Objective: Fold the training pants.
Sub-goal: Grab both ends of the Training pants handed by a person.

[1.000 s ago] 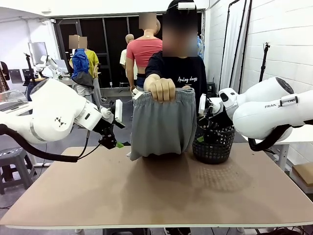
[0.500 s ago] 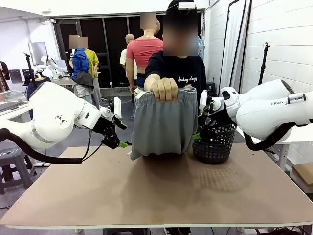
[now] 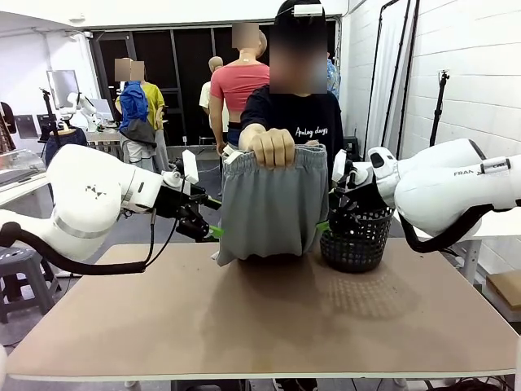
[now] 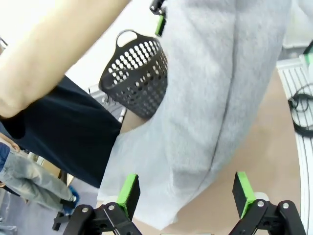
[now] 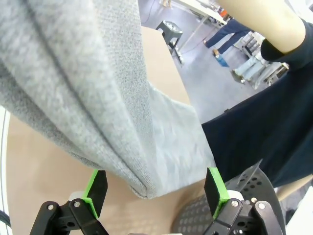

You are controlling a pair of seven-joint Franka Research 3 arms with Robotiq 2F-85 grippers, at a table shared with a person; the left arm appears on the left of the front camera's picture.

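Since the earlier frame: the left gripper [image 3: 210, 221] has swung in from the table's left side and now sits just beside the left edge of the hanging cloth. The right gripper [image 3: 332, 213] has edged slightly nearer the cloth's right edge. The person's hand and the garment are unchanged.

Task item: the light grey soft jersey training pants [image 3: 269, 208] hang upright at the far side of the brown flat table [image 3: 269, 326]. They are bunched at the gathered waistband in the person's hand [image 3: 273, 149]. The lower hem hangs above the tabletop. The pants hang between the two grippers.

Left wrist view: the left gripper [image 4: 186, 190] has its green pads spread wide and grips nothing. The lower corner of the pants [image 4: 210, 88] hangs ahead in the gap between them. Contact with the pads cannot be told.

Right wrist view: the right gripper [image 5: 155, 190] has its fingers likewise wide apart and empty. A folded edge of the pants [image 5: 73, 73] droops between them.

The black mesh plastic basket [image 3: 358, 244] stands on the table just right of the pants, beneath the right gripper.
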